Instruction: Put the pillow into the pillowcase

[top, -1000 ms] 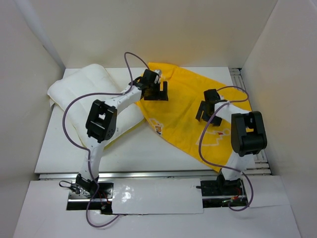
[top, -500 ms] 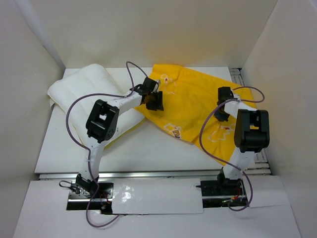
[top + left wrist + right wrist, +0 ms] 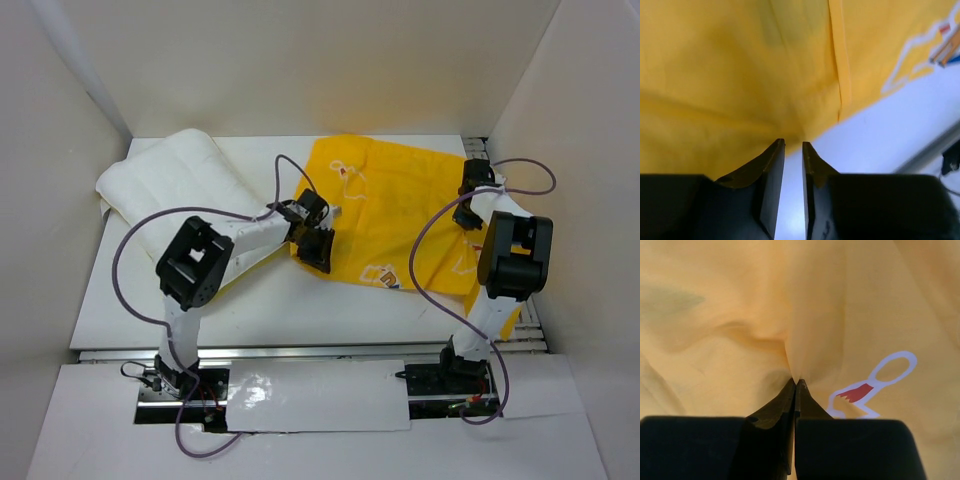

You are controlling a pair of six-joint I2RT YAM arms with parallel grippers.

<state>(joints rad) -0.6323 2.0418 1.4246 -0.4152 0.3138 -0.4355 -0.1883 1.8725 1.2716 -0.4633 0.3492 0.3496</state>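
The white pillow lies at the back left of the table. Spread across the middle and right is the yellow pillowcase, print side up. My left gripper is at its near left edge. In the left wrist view its jaws stand a narrow gap apart, bare table showing between them and the pillowcase hem right at the tips. My right gripper is at the back right, shut on a pinch of the pillowcase, with folds fanning out from its tips.
White walls close in the table on three sides. A metal rail runs along the near edge and another down the right side, partly under the yellow cloth. Purple cables loop over both arms.
The right gripper shut on the pillowcase and pulled it to the back right, spreading it out. The left gripper slid toward the near left edge of the cloth while its jaws narrowed.
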